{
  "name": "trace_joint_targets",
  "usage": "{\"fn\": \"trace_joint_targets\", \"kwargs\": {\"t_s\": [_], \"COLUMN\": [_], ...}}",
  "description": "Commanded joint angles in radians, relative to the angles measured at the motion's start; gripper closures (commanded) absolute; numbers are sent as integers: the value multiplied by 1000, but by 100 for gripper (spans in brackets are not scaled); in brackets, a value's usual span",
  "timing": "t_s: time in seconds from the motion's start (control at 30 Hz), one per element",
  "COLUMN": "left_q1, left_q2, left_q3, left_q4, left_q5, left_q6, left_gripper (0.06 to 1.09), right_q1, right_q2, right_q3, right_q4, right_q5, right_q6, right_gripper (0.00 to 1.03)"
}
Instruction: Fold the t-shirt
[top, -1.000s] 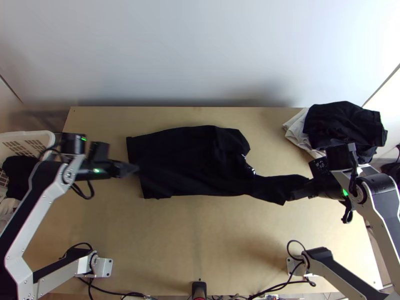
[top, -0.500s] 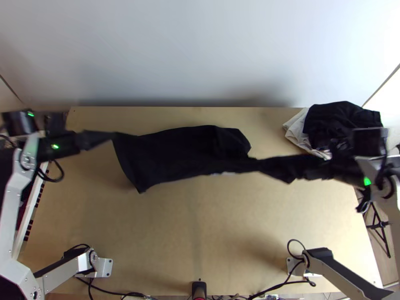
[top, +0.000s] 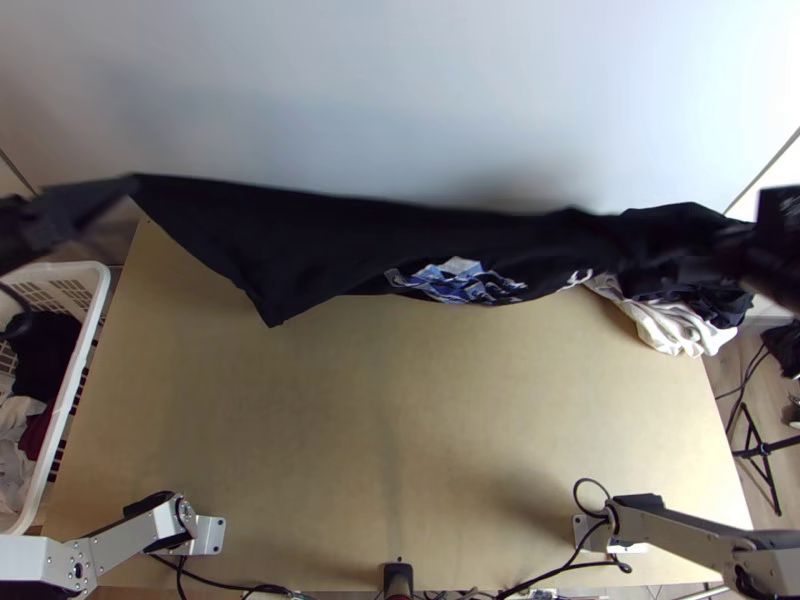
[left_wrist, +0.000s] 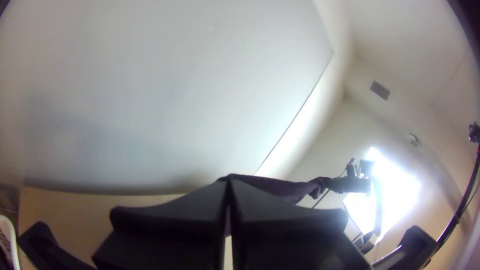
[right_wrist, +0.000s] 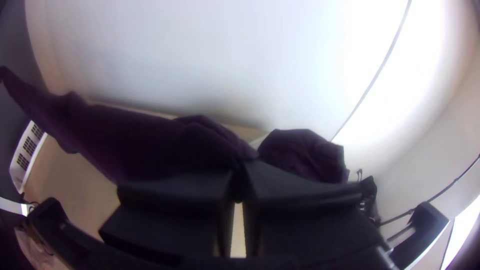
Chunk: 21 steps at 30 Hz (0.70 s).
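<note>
Black soft-fabric t-shirt with a blue-and-white print (top: 455, 280) is held up over the far part of the smooth, light wooden table (top: 400, 430), pulled taut between both grippers. Long axis: side to side, roughly along the table's far edge, sloping slightly nearer toward the right. Outline is a long band. At the left, a fairly straight edge slants down to a pointed corner; print faces the camera along the sagging lower edge. Direction of the neck can't be told.

Left gripper (top: 118, 188): black fingers brought together, t-shirt's left corner pinched at the tips. Right gripper (top: 700, 262): fingers narrow, t-shirt's other end clamped; exact part can't be told, black on black.

Crumpled white cloth (top: 675, 325) and black cloth pile (right_wrist: 302, 152) are seen at the far right. Slotted white plastic basket (top: 75, 390), rounded rim, is placed at the left, loaded with black, white and dark red cloth.
</note>
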Motion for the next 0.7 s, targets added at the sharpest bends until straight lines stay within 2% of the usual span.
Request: {"fn": "trace_joint_targets", "kwargs": {"t_s": [0.0, 0.13, 0.43, 0.57, 0.67], "left_q1": [70, 78, 157, 160, 180], "left_q2": [-4, -30, -107, -150, -176], "left_q3": [193, 202, 204, 204, 213], "left_q4": [33, 48, 122, 137, 137], "left_q5": [-34, -128, -235, -315, -357], "left_q6": [3, 46, 41, 44, 41], "left_gripper": [105, 105, 105, 105, 105], "right_q1": [23, 67, 98, 101, 101], "right_q2": [73, 47, -42, -94, -140], "right_q3": [238, 238, 236, 236, 233], "right_q4": [22, 71, 154, 178, 192], "right_q5": [14, 51, 62, 60, 60], "right_q6": [-6, -6, -26, -85, -168], "right_gripper": [100, 100, 100, 100, 100]}}
